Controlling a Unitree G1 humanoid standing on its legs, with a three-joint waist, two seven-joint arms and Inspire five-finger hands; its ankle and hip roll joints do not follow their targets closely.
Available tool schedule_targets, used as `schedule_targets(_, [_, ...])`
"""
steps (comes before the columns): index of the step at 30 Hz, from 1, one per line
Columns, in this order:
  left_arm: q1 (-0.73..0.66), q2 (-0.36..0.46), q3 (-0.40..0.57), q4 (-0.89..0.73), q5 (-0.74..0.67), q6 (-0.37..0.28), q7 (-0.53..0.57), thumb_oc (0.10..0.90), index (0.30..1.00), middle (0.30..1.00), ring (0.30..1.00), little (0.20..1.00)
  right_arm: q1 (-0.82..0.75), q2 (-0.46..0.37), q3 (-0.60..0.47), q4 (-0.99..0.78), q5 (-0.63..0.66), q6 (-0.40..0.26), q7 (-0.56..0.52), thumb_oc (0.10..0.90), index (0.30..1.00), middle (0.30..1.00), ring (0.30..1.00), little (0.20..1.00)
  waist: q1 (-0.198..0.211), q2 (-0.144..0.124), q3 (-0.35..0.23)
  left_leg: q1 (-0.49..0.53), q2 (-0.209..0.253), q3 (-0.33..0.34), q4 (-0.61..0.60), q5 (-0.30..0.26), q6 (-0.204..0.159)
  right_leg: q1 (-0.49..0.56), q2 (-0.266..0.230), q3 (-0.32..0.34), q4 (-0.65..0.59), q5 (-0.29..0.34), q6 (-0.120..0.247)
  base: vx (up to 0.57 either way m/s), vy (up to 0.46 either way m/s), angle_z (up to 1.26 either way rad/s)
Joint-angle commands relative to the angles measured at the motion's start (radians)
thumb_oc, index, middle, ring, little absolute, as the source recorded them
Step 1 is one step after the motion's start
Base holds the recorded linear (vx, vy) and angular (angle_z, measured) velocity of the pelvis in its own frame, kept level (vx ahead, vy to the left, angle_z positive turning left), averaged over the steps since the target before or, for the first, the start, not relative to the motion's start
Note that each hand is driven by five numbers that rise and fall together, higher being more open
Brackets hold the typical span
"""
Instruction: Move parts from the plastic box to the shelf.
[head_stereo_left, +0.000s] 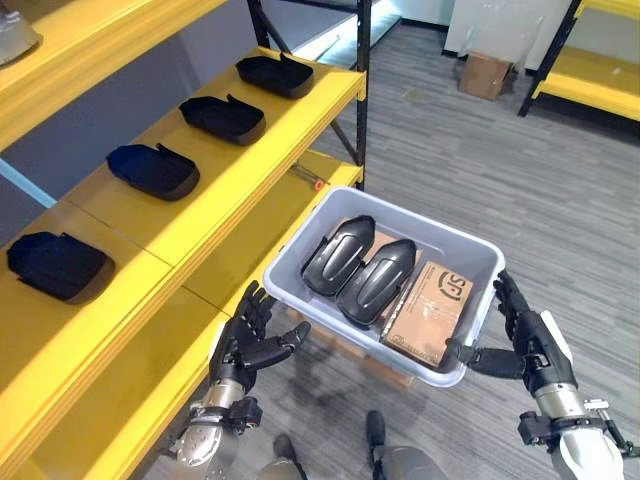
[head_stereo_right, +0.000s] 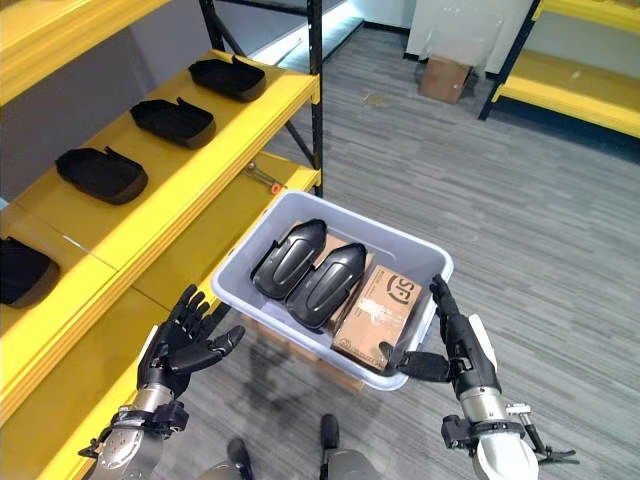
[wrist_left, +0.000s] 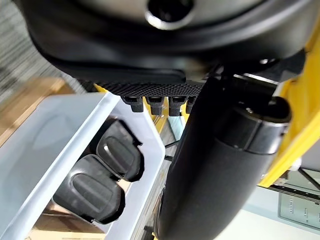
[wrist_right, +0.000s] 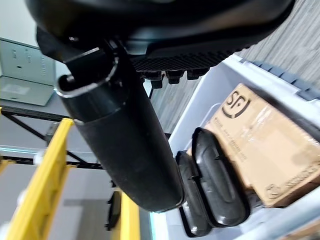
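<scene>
A grey plastic box (head_stereo_left: 420, 222) sits in front of me, holding two black moulded parts (head_stereo_left: 340, 255) (head_stereo_left: 378, 280) side by side and a brown cardboard carton (head_stereo_left: 430, 310). My left hand (head_stereo_left: 245, 345) hovers open, fingers spread, just off the box's near left corner. My right hand (head_stereo_left: 520, 340) is open at the near right corner: fingers straight along the side wall, thumb against the rim. The yellow shelf (head_stereo_left: 230, 190) on my left carries several black parts (head_stereo_left: 155, 170) in a row. The left wrist view looks over the box wall (wrist_left: 75, 150) at the two parts (wrist_left: 107, 165).
The box rests on a cardboard box. A lower yellow shelf level (head_stereo_left: 240, 250) runs close beside the box's left side. The shelf's black post (head_stereo_left: 362, 90) stands behind. A cardboard box (head_stereo_left: 485, 73) and another yellow rack (head_stereo_left: 590, 80) stand far back on the grey floor.
</scene>
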Motion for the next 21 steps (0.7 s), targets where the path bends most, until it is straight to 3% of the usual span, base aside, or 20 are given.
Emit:
schedule_targets(1, [0.018, 0.026, 0.097, -0.115, 0.028, -0.095, 0.017, 0.9, 1.0, 1.0, 1.0, 1.0, -0.047, -0.035, -0.026, -0.117, 0.017, -0.11, 0.007, 0.9, 1.0, 1.0, 1.0, 1.0, 0.038, 0.039, -0.033, -0.046, 0.045, -0.026, -0.046, 0.213, 0.023, 0.13, -0.014, -0.003, 0.093, -0.21, 0.11, 0.27, 0.249, -1.1])
schedule_targets(3, [0.018, 0.028, 0.103, -0.117, 0.031, -0.096, 0.015, 0.9, 1.0, 1.0, 1.0, 1.0, -0.043, -0.026, -0.029, -0.115, 0.019, -0.102, 0.017, 0.9, 1.0, 1.0, 1.0, 1.0, 0.04, 0.03, -0.053, -0.028, 0.044, -0.014, -0.02, 0.21, 0.012, 0.149, -0.032, 0.032, 0.071, -0.211, 0.119, 0.28, 0.263, -1.34])
schedule_targets(11, [-0.016, 0.066, 0.102, -0.13, 0.017, -0.109, 0.044, 0.9, 1.0, 1.0, 1.0, 1.0, -0.069, 0.01, -0.02, -0.109, 0.001, -0.074, 0.017, 0.9, 1.0, 1.0, 1.0, 1.0, 0.028, -0.009, -0.092, -0.047, -0.028, 0.122, 0.154, 0.043, 0.077, 0.129, -0.178, 0.11, 0.039, -0.161, 0.197, 0.18, 0.291, -0.89])
schedule_targets(14, [-0.03, 0.085, 0.091, -0.132, 0.019, -0.109, 0.05, 0.9, 1.0, 1.0, 1.0, 1.0, -0.077, 0.015, -0.027, -0.106, -0.018, -0.073, 0.007, 0.9, 1.0, 1.0, 1.0, 1.0, 0.016, -0.023, -0.107, -0.048, -0.056, 0.157, 0.179, -0.025, 0.091, 0.106, -0.224, 0.112, 0.04, -0.138, 0.231, 0.14, 0.238, -0.41])
schedule_targets(21, [-0.05, 0.125, 0.081, -0.128, 0.031, -0.105, 0.047, 0.9, 1.0, 1.0, 1.0, 1.0, -0.104, 0.019, -0.016, -0.105, -0.06, -0.073, 0.0, 0.9, 1.0, 1.0, 1.0, 1.0, 0.015, -0.043, -0.096, -0.044, -0.086, 0.206, 0.173, -0.075, 0.129, 0.03, -0.255, 0.074, 0.089, -0.024, 0.278, 0.05, 0.152, -0.22])
